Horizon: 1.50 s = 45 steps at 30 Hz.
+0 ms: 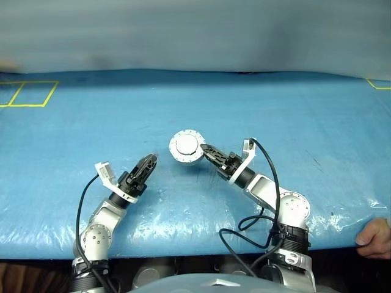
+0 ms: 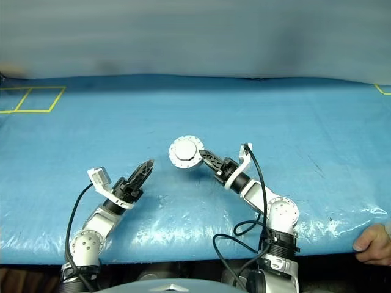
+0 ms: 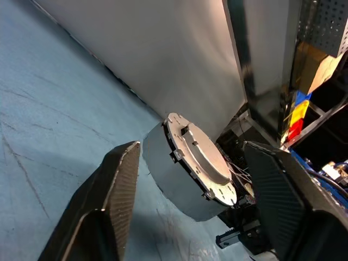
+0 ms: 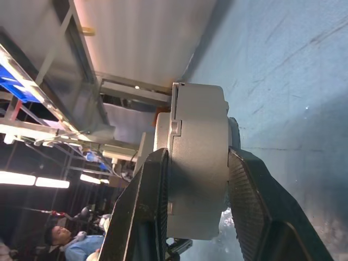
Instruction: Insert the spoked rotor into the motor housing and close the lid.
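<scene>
Blue plastic-covered counter (image 1: 183, 110) with yellow tape outlines (image 1: 27, 94) at the far left corner; plain grey wall (image 1: 195, 36) behind; metal shelving (image 4: 32, 109) and bright strip lights (image 4: 32, 179) beyond

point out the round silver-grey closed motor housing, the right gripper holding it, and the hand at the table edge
round silver-grey motor housing (image 1: 186, 146), left eye view, lid face
right gripper (image 1: 206, 149), left eye view, fingertips
person's hand (image 1: 377, 237), left eye view, knuckles

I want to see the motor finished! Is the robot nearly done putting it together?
Nearly, it seems. The lid already lies shut on the motor housing, so the spoked rotor is presumably inside, though it is hidden. The right gripper holds the closed housing by its top and bottom. The left gripper stands open, apart from it. What seems left is setting it down on the blue table and letting go.
</scene>
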Each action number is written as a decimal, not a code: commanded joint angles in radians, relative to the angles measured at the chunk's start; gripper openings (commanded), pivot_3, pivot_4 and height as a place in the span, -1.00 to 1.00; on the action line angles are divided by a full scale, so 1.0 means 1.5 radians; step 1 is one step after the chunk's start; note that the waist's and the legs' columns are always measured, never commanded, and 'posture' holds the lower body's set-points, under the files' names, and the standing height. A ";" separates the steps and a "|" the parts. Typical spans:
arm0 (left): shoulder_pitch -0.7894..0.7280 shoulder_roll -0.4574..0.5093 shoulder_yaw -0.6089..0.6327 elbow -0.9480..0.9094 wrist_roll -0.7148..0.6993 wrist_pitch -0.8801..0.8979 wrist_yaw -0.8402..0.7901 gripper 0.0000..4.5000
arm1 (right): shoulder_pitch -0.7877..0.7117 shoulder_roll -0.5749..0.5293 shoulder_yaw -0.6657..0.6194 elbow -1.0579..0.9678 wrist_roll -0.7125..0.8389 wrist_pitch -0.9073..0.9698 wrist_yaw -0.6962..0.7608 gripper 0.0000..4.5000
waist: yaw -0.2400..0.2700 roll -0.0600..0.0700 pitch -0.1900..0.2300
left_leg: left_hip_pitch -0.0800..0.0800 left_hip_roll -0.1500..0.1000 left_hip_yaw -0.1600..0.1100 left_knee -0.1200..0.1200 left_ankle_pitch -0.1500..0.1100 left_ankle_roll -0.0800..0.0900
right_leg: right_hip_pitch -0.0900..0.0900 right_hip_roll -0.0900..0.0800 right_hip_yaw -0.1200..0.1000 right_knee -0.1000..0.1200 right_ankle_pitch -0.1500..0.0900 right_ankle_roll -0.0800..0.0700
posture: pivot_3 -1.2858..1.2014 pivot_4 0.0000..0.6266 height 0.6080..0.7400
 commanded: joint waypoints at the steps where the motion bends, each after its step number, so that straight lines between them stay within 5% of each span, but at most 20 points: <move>1: -0.010 -0.009 0.007 -0.028 -0.026 0.017 0.012 0.99 | -0.026 0.010 0.018 -0.041 0.058 0.000 0.007 -0.46 | 0.000 0.000 0.000 | 0.000 0.000 0.000 0.000 0.000 0.000 | 0.000 0.000 0.000 0.000 0.000 0.000 | 0.03 -0.52 1.00; 9: -0.031 -0.015 0.008 -0.017 -0.104 0.108 0.025 0.99 | -0.024 -0.002 0.068 -0.064 0.083 0.010 0.017 -0.46 | -0.001 0.000 0.000 | 0.000 0.000 0.000 0.000 0.000 0.001 | 0.000 0.000 0.000 0.000 0.000 0.000 | 0.03 -0.52 1.00; 20: -0.048 -0.024 -0.013 -0.012 -0.097 0.137 0.000 0.99 | -0.005 -0.027 0.118 -0.076 0.082 0.005 0.034 -0.46 | -0.001 0.000 0.000 | -0.001 0.000 0.000 0.001 0.000 0.001 | 0.000 0.000 0.000 0.000 0.000 0.000 | 0.03 -0.52 1.00; 27: -0.037 -0.024 -0.009 -0.020 -0.109 0.152 -0.026 0.26 | -0.016 -0.022 0.112 -0.063 0.090 -0.016 0.016 -0.46 | -0.001 0.000 0.000 | 0.000 0.000 0.000 0.001 0.000 0.001 | 0.000 0.000 0.001 0.000 0.000 0.000 | 0.03 -0.52 1.00; 34: -0.039 -0.040 0.003 -0.015 -0.084 0.125 0.025 0.23 | -0.019 -0.034 0.129 -0.060 0.060 -0.031 0.023 -0.46 | 0.000 0.000 0.000 | 0.000 0.000 0.000 0.001 0.000 0.000 | 0.000 0.000 0.001 0.000 0.000 0.000 | 0.03 -0.52 1.00; 41: -0.065 -0.078 0.030 0.002 -0.016 0.017 0.086 0.23 | -0.025 -0.042 0.141 -0.034 -0.057 -0.128 0.008 0.57 | -0.001 0.000 0.000 | 0.000 0.000 0.001 0.001 0.000 0.000 | 0.000 0.000 0.002 0.001 0.000 0.000 | 0.03 -0.52 1.00; 45: -0.101 -0.105 0.067 0.045 0.036 -0.072 0.160 0.23 | -0.025 -0.040 0.136 -0.019 -0.111 -0.181 -0.005 0.57 | 0.002 0.000 0.000 | 0.000 0.000 0.002 0.002 0.000 -0.001 | 0.000 0.000 0.002 0.001 0.001 0.001 | 0.03 -0.52 1.00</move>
